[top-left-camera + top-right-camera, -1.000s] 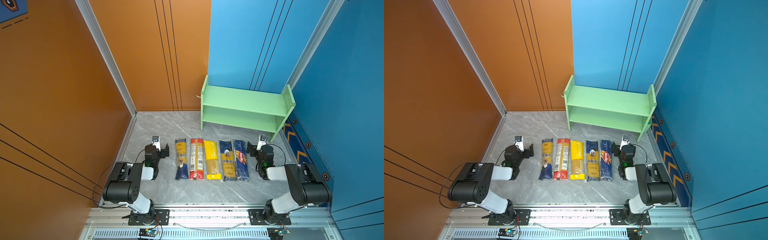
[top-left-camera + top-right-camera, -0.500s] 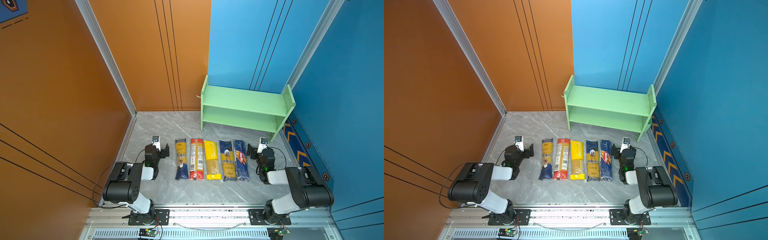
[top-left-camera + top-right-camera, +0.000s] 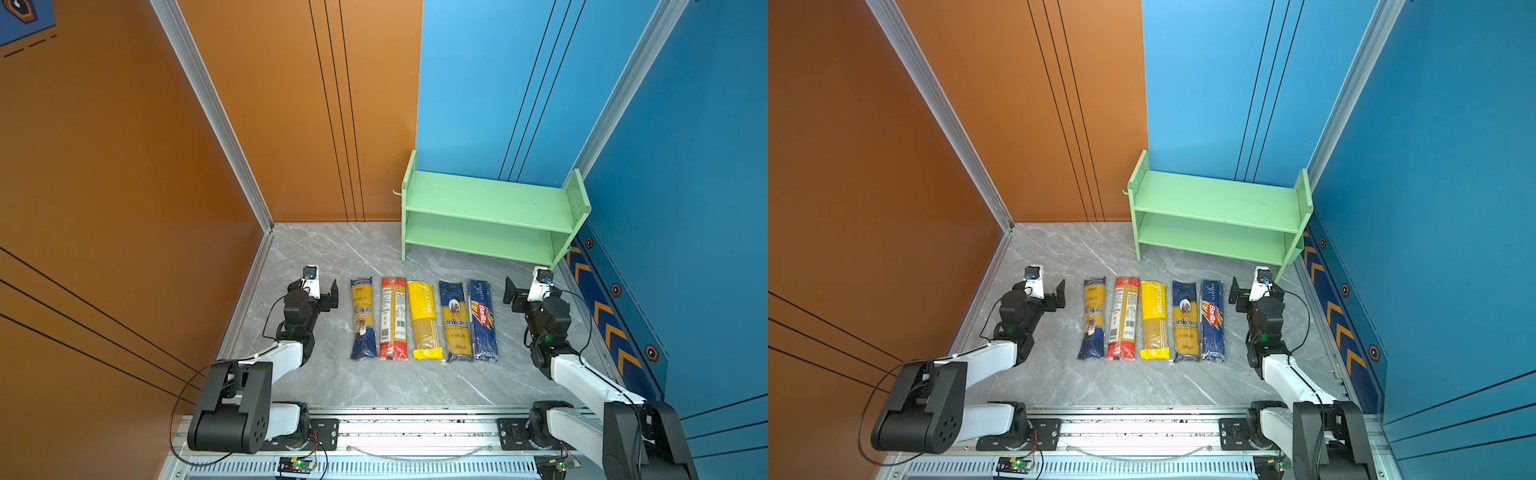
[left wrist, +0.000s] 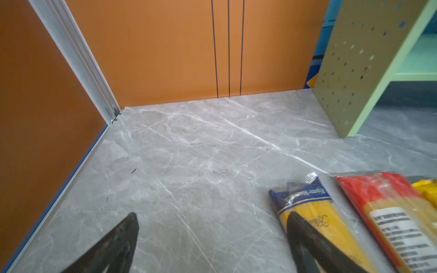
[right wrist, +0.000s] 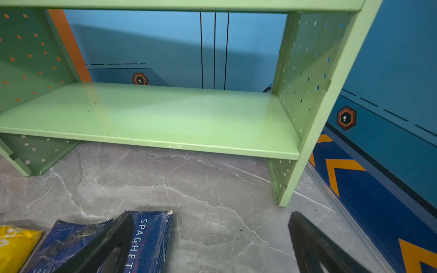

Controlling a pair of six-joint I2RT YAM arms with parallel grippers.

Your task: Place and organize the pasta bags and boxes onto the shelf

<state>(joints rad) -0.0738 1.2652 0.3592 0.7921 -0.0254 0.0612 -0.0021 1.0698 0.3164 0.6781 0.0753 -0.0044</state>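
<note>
Opening step, by the look: nothing shelved. Five pasta packs [image 3: 424,318] flat in a row mid-bench [image 3: 374,249]; shelf [image 3: 486,199] bare at 1 o'clock. At 9 o'clock the left claw [image 3: 316,287], at 3 the right claw [image 3: 521,291], both spread wide, empty. Next, probably: straddle the Barilla pack [image 3: 482,320], pinch across its width.

From here I see a grey marble-patterned tabletop [image 3: 374,386]. Five long pasta packs lie flat on it, side by side in one row: a blue-and-yellow bag [image 3: 362,318], a red-ended clear bag [image 3: 393,318], a yellow bag [image 3: 424,320], a second blue-and-yellow bag [image 3: 455,320] and a dark blue pack [image 3: 483,320]. Behind the row, and apart from it, a green shelf [image 3: 490,199] stands on the same surface.
</note>
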